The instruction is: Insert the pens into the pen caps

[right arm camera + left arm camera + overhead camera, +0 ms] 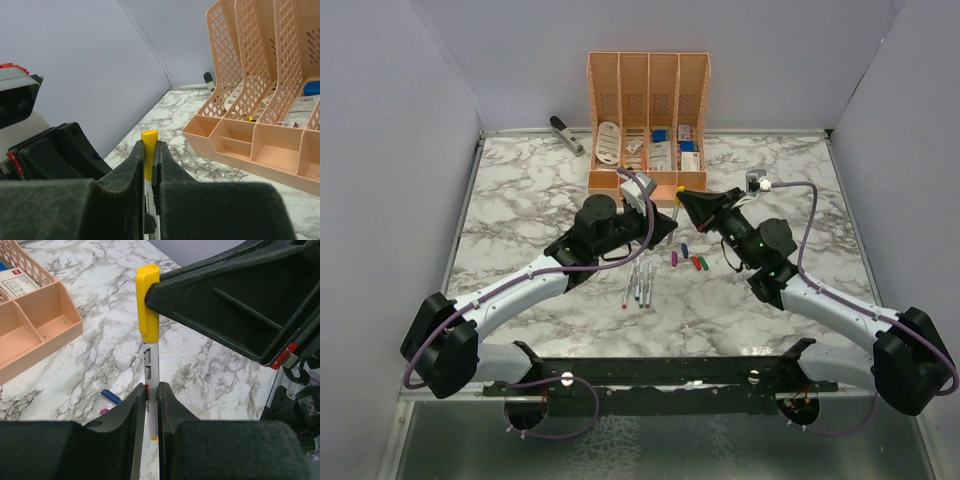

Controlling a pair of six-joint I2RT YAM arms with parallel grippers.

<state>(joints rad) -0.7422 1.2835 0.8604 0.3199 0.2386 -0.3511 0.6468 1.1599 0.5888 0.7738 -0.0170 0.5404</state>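
Observation:
A white pen [151,371] stands upright between my two grippers, with a yellow pen cap [147,300] on its top end. My left gripper [152,401] is shut on the lower barrel. My right gripper [148,159] is shut on the yellow cap [149,145], and one of its black fingers [225,305] shows at the cap's side. From above, both grippers [665,222] [684,200] meet in front of the organiser. Several loose pens [640,285] lie on the marble. Purple [675,258], blue [685,249], red [696,263] and green [704,262] caps lie beside them.
The orange organiser [648,110] stands at the back centre, its low front trays [260,145] close behind the grippers. A grey stapler [566,134] lies at the back left. A small white and grey camera [757,182] sits on my right wrist. Walls enclose the table.

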